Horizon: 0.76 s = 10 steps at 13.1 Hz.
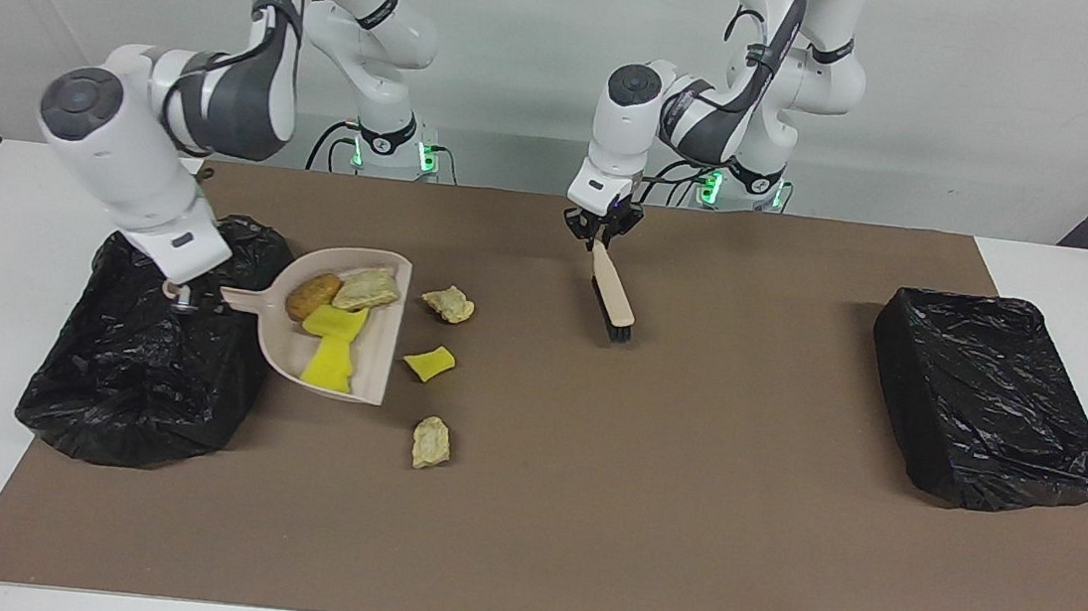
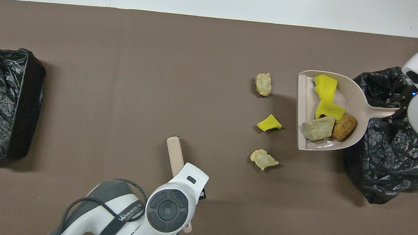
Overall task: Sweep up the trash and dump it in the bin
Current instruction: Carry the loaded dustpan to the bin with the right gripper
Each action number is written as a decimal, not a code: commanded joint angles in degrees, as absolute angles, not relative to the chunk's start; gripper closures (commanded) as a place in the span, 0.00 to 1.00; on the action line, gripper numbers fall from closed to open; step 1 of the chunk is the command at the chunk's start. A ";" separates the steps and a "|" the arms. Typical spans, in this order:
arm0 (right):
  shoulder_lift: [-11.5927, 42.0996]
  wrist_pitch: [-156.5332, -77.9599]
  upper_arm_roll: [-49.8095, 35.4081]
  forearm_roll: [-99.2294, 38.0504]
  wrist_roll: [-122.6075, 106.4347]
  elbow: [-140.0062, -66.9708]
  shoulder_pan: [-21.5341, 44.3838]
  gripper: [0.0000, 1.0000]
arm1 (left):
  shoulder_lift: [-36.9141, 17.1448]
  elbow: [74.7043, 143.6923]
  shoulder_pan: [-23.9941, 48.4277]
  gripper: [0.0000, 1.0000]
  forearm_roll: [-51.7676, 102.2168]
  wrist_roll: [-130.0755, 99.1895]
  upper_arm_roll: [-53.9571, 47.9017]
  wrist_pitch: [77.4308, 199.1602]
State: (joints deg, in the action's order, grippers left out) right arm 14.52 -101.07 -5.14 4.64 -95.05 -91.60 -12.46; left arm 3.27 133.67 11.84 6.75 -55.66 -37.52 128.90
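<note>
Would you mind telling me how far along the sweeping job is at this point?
Partly done: four pieces already sit in the beige plastic dustpan, whose handle the right gripper holds over the crumpled black bin bag. The left gripper holds the wooden-backed black-bristled brush. Left: two pale beige chunks and one yellow sponge bit on the brown mat, then dumping.

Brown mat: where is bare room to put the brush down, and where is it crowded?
Free: the wide brown mat stretch between the brush and the bin at the left arm's end. Crowded: by the dustpan mouth, where three trash pieces lie loose.
</note>
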 commanded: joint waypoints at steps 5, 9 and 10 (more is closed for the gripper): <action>13.89 -100.99 -5.89 14.22 -105.10 -87.10 -23.62 1.00 | 3.96 136.31 12.92 1.00 6.94 -50.98 -37.09 132.01; 12.92 -106.51 -5.80 24.75 -108.37 -87.62 -28.03 1.00 | 3.60 136.41 12.39 0.10 7.03 -49.49 -36.91 133.59; 12.75 -107.05 -5.71 28.09 -108.28 -87.71 -28.12 1.00 | 3.08 135.97 12.13 0.00 6.94 -48.53 -36.83 133.59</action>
State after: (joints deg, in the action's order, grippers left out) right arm 13.93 -106.25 -4.88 23.30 -107.58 -87.19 -27.66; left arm 3.09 135.47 12.01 6.75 -50.51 -37.39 132.16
